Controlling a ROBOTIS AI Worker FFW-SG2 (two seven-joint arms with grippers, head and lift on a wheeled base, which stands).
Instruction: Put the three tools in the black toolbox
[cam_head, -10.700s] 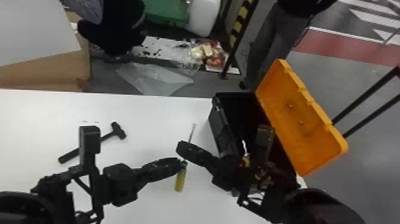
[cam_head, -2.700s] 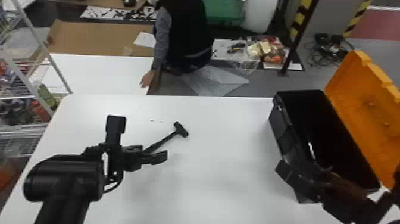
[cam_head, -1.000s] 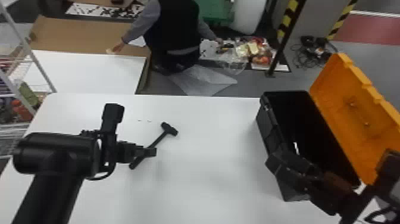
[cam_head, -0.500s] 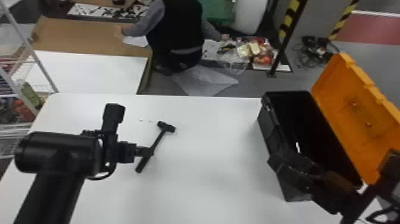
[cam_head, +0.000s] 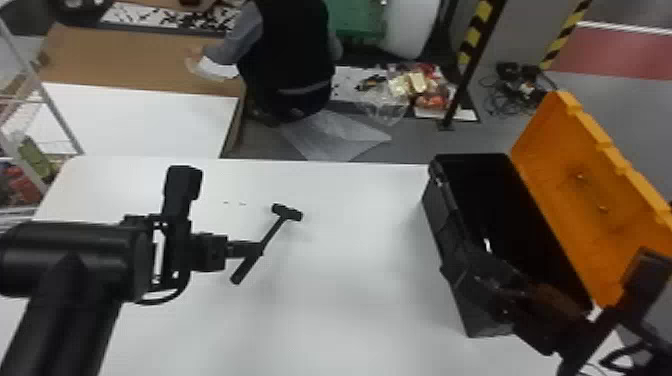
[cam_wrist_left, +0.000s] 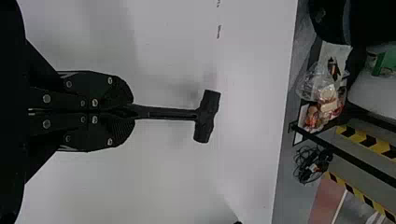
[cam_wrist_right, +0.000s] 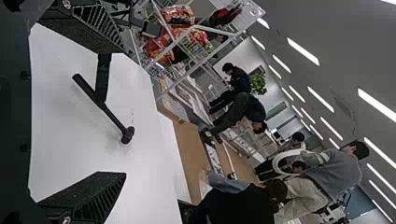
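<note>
Left of the black toolbox (cam_head: 436, 215), over the white table (cam_head: 350, 290), the left gripper (cam_head: 256, 249) had the double-faced hammer (cam_head: 287, 212) pinched tight, the right gripper (cam_head: 462, 267) sat wide open by the box's left wall, and messy cables (cam_head: 515, 95) littered the floor (cam_head: 430, 142) beyond.

Tangled cables (cam_head: 525, 90) near striped post (cam_head: 475, 37)

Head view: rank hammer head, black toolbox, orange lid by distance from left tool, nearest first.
From the left tool:
1. Hammer head: just ahead and right, on the handle the tool grips.
2. Black toolbox: right side of table.
3. Orange lid: open, along toolbox's right side.
</note>
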